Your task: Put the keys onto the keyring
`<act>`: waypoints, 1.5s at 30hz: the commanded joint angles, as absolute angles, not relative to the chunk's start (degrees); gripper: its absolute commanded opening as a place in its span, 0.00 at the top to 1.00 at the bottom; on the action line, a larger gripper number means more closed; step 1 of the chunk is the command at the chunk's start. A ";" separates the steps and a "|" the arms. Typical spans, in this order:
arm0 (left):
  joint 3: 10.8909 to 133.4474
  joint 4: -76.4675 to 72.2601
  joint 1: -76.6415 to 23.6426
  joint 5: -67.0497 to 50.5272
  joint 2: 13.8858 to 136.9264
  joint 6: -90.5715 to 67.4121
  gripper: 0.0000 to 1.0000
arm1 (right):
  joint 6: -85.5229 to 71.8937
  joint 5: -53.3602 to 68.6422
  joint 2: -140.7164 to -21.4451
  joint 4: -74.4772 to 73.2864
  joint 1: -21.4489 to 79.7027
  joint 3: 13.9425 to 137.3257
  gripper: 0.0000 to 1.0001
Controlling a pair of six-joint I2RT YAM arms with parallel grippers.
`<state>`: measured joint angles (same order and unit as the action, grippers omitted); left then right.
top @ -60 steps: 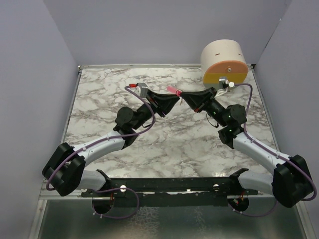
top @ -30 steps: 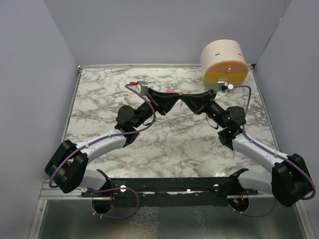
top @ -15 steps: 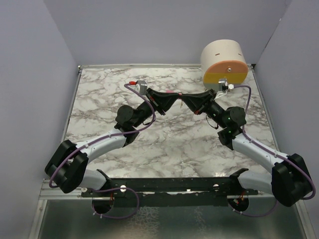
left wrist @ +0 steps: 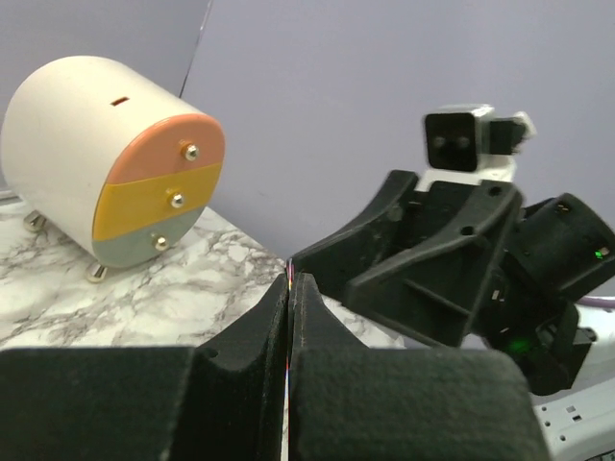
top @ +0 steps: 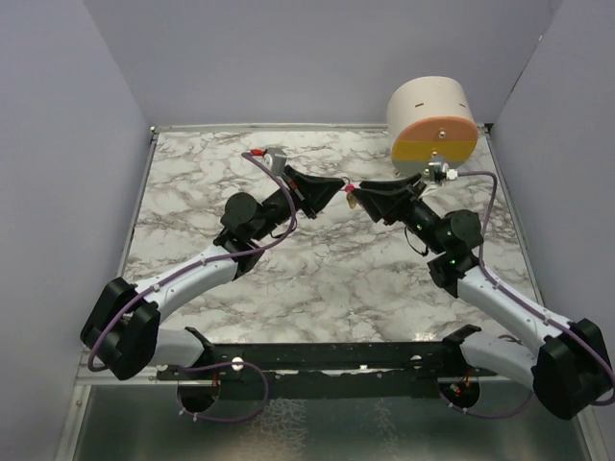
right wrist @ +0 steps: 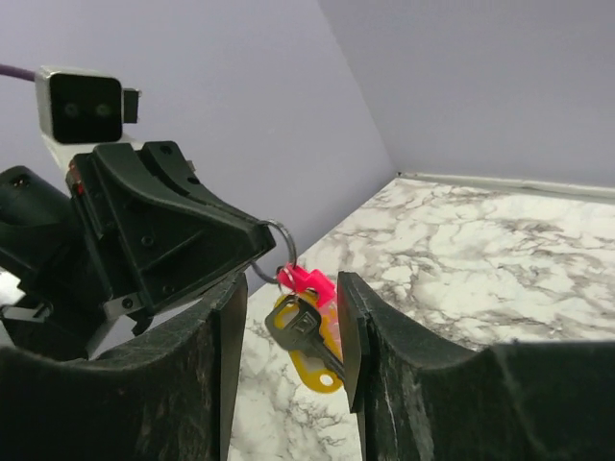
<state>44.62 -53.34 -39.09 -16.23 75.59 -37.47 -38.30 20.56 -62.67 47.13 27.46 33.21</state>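
My left gripper (left wrist: 289, 284) is shut on the thin metal keyring (right wrist: 280, 242), held in the air over the far middle of the table (top: 317, 279). A pink key (right wrist: 311, 281) and a yellow-headed key (right wrist: 318, 353) with a dark key (right wrist: 304, 325) over it hang from the ring. My right gripper (right wrist: 286, 331) is open, its jaws on either side of the hanging keys; the right finger (right wrist: 352, 327) looks close to or touching them. In the top view the left gripper (top: 336, 186) and right gripper (top: 358, 199) are tip to tip with the keys (top: 351, 190) between.
A big cream cylinder with orange, yellow and grey front (top: 431, 120) stands at the back right; it also shows in the left wrist view (left wrist: 108, 173). Purple walls close the table on three sides. A black rail (top: 327, 357) runs along the near edge.
The two grippers were pressed together; now the right gripper has drawn back a little to the right with open jaws, and the keys hang from the ring in the left gripper.
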 commanded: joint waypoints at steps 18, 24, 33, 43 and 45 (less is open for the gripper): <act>70.85 -3.95 -36.89 -28.93 81.55 -22.76 1.00 | -10.57 23.42 -51.77 30.02 27.68 27.93 0.43; 74.51 3.34 -37.07 -30.58 82.86 -19.89 1.00 | -9.01 24.63 -51.01 32.69 27.66 25.82 0.40; 75.64 7.11 -38.85 -31.98 83.09 -18.52 1.00 | -9.48 27.47 -54.31 35.43 27.67 25.73 0.40; 77.56 9.58 -41.84 -31.48 85.25 -17.23 1.00 | -10.39 28.50 -56.21 37.72 27.77 25.39 0.40; 77.82 9.73 -42.30 -31.24 85.53 -17.23 1.00 | -10.61 28.68 -56.41 38.11 27.77 25.32 0.43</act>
